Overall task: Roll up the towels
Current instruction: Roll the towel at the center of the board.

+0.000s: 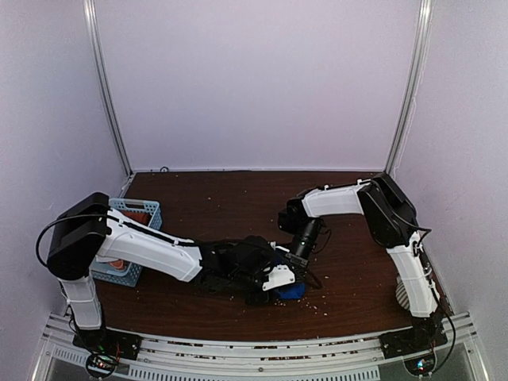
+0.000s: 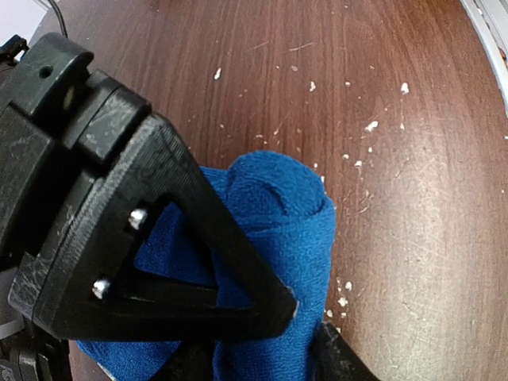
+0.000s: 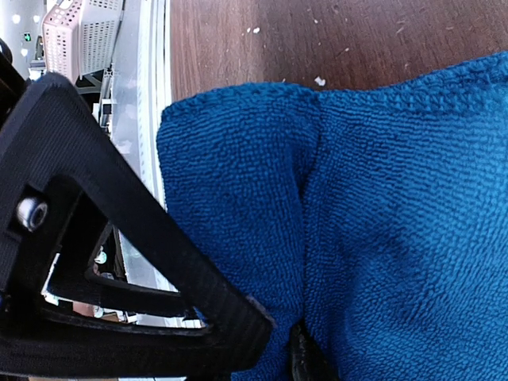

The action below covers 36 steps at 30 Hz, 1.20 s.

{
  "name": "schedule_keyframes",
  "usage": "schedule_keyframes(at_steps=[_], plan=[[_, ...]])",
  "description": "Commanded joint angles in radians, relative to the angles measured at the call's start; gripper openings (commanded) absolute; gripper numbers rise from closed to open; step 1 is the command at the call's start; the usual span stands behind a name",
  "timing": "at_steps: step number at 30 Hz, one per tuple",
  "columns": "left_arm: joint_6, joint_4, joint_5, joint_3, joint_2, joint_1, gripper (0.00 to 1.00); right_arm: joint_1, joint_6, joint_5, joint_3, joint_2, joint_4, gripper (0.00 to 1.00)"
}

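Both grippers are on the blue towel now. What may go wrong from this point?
1. The blue towel looks only loosely rolled between the fingers of the left gripper; if that gripper opens, the roll may spring apart.
2. The right gripper pinches a fold of the same towel, so pulling against the left one may unroll it.
3. The towel lies near the front edge of the table and may slide off.

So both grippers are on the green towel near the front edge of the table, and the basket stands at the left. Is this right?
Not quite. The towel is royal blue, not green; both wrist views show it plainly. The rest stands: the left gripper and the right gripper are on it near the front edge of the table, and the basket stands at the left.
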State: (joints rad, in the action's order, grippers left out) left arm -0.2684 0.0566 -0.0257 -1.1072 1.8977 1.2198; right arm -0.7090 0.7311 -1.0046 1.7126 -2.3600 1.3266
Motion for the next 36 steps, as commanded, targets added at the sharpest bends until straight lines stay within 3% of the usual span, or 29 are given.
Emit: schedule_keyframes(at_steps=[1,7,13,18,21,25,28,31,36], plan=[[-0.034,0.023,0.069,-0.021,-0.001,-0.003,0.44,-0.005,0.013,0.176,-0.041,-0.028,-0.043,0.19],[-0.054,0.066,0.029,-0.046,0.051,-0.003,0.41,-0.003,0.012,0.183,-0.038,-0.017,-0.047,0.2],[-0.048,0.074,0.019,-0.054,0.059,-0.002,0.24,-0.003,0.017,0.175,-0.036,0.019,-0.033,0.23],[-0.045,0.106,0.017,-0.068,0.08,-0.002,0.15,0.01,0.106,0.13,-0.051,0.152,0.032,0.46],[-0.04,0.111,0.033,-0.068,0.085,-0.002,0.11,0.026,0.11,0.152,-0.072,0.256,0.03,0.51],[-0.032,0.118,0.049,-0.074,0.085,-0.002,0.07,0.092,0.059,0.182,-0.077,0.282,0.024,0.45],[-0.014,0.123,0.056,-0.084,0.085,-0.002,0.05,0.127,-0.059,0.261,-0.118,0.257,-0.084,0.36],[0.005,0.123,0.077,-0.095,0.084,-0.002,0.05,0.118,-0.139,0.362,-0.162,0.239,-0.195,0.32],[0.032,0.176,0.103,-0.148,0.096,0.0,0.02,0.089,-0.183,0.432,-0.099,0.15,-0.259,0.24]])
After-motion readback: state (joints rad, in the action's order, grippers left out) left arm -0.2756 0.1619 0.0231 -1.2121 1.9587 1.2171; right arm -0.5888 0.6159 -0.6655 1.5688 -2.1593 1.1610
